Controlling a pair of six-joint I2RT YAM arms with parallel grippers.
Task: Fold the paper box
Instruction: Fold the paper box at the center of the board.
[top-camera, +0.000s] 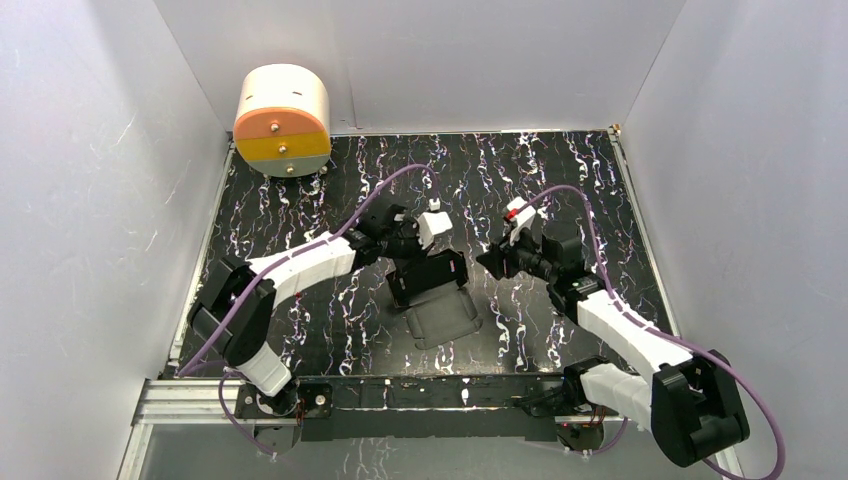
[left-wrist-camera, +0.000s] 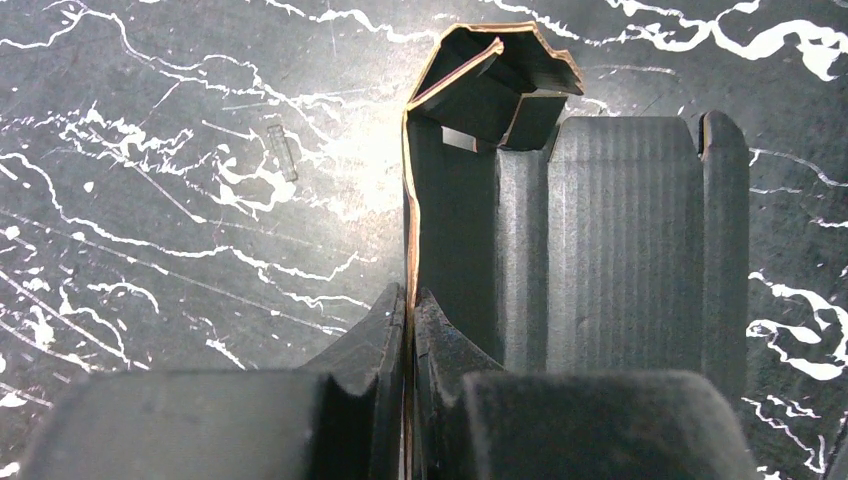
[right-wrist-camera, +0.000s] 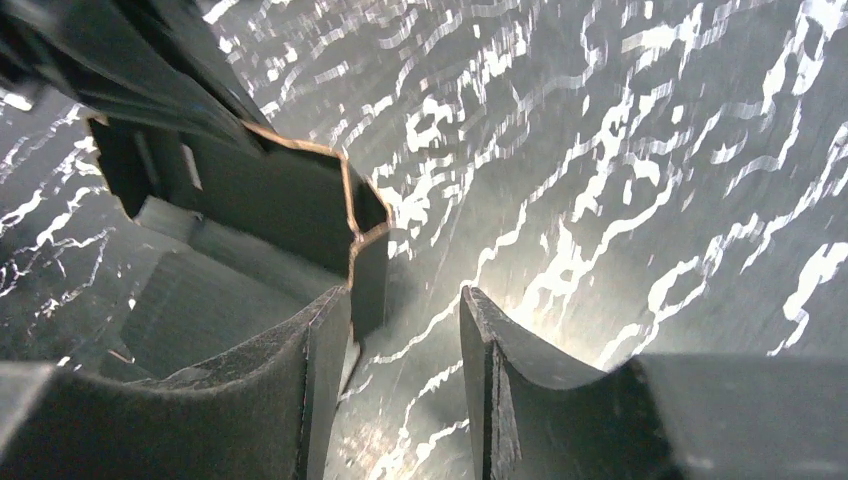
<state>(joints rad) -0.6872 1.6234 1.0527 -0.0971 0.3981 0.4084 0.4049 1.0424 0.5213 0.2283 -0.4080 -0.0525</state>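
Pinching one upright wall of the paper box (left-wrist-camera: 620, 250), the left gripper (left-wrist-camera: 410, 335) has its fingers pressed together on the thin card's edge at the bottom centre of the left wrist view. The box sits mid-frame in the top view on the marbled surface (top-camera: 560, 170), partly raised, with one flap lying flat toward the bottom of the frame. The right gripper (right-wrist-camera: 402, 300) hangs just beside the box with its fingers spread and nothing between them; in its own view the box corner lies left of the gap, close to the left finger. The card is matte black and finely ribbed, with a brown raw edge, angled corner cuts and small tabs folded in at the top. It looks very light and thin, so it likely bends at the creases, springs back when released and dents if squeezed mid-panel. A wall edge near a crease seems the best hold. The glossy, white-veined surface may let it slide.
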